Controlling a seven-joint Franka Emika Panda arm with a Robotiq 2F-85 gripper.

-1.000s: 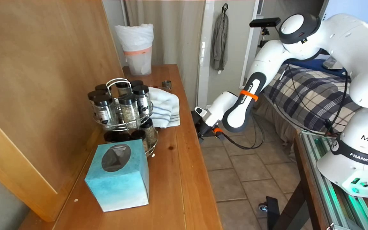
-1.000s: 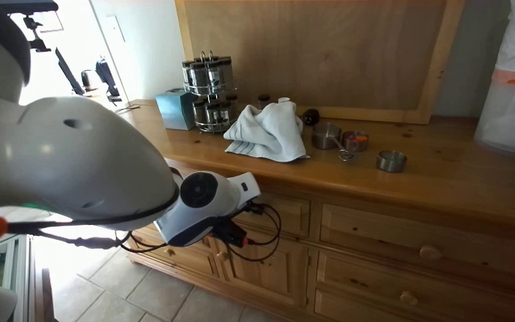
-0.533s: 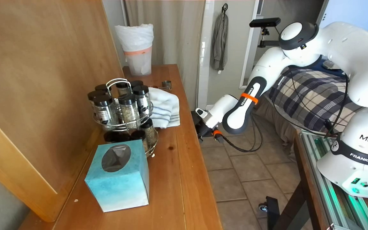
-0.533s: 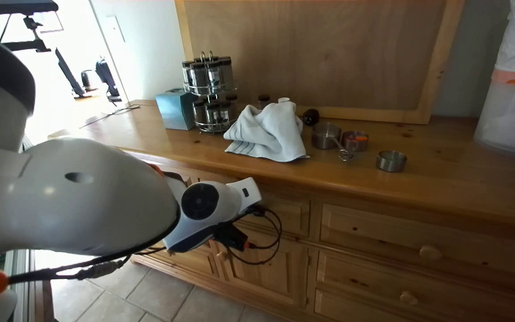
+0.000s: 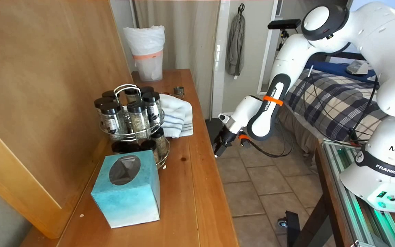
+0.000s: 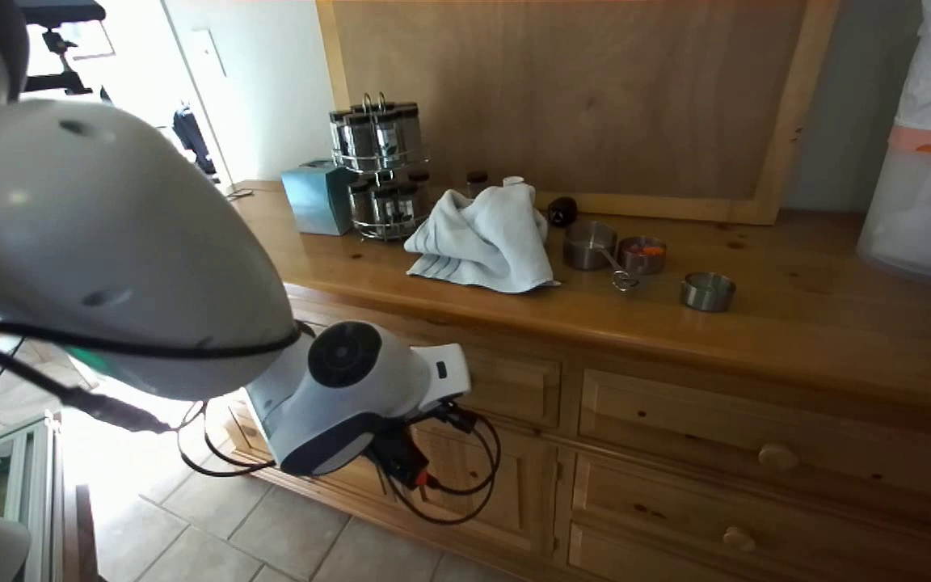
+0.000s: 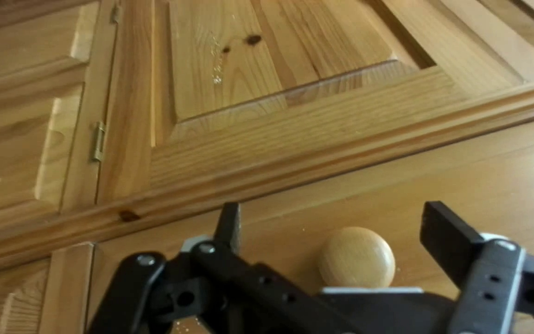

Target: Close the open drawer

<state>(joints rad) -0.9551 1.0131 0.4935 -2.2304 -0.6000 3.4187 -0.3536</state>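
Pretty sure this one's far from done. In the wrist view the drawer (image 7: 295,236) sits right ahead of the tool (image 7: 332,220), its front looking flush, with just a thin dark seam along the edge. In an exterior view I don't see it poking out past the desk (image 5: 180,206) either. Tool's jaws are spread wide, the round wooden knob (image 7: 359,259) between them, nothing gripped. My guess: most of the drawer's travel is still left.

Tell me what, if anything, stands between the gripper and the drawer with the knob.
Nothing visible blocks the drawer: in the wrist view, only its own knob shows between the fingers of the open gripper.
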